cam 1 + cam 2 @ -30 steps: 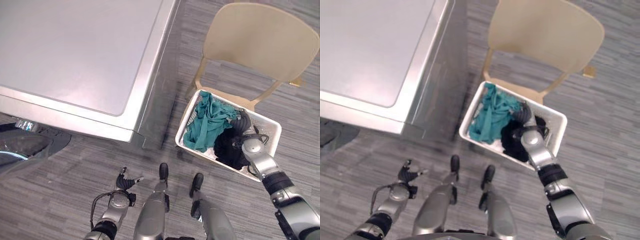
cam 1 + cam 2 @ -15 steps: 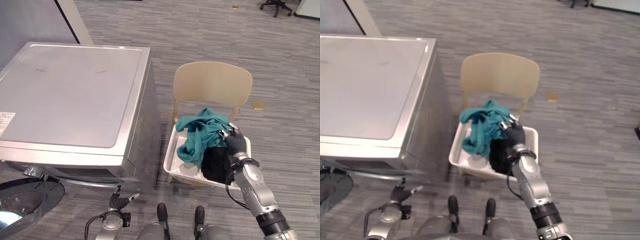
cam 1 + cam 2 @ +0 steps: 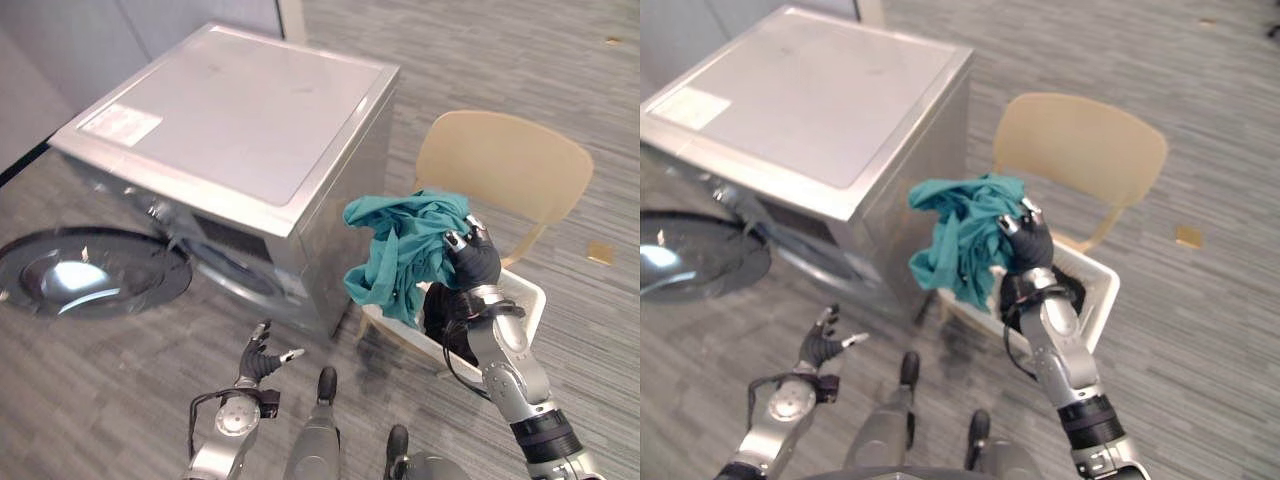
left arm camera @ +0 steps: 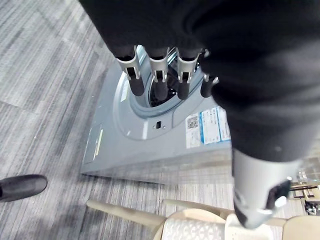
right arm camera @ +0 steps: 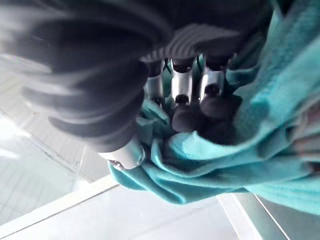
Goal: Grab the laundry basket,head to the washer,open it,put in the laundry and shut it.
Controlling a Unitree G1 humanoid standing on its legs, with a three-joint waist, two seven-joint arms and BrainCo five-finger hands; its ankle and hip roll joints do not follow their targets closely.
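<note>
The right hand [image 3: 470,262] grips the teal cloth [image 3: 402,250], lifted above the basket [image 3: 520,300] on the chair [image 3: 500,170]. Dark laundry [image 3: 440,315] lies in the basket. The washer [image 3: 240,130] stands just beside, door [image 3: 90,275] open low over bare floor [image 3: 100,380]. The left hand [image 3: 258,360] hangs relaxed, holding nothing.

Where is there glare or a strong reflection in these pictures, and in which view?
Left eye view: the glass of the open washer door reflects a bright patch of light, and the washer top has a soft sheen. Right wrist view: a very bright, pale background lies behind the teal cloth that the right robot hand grips.
</note>
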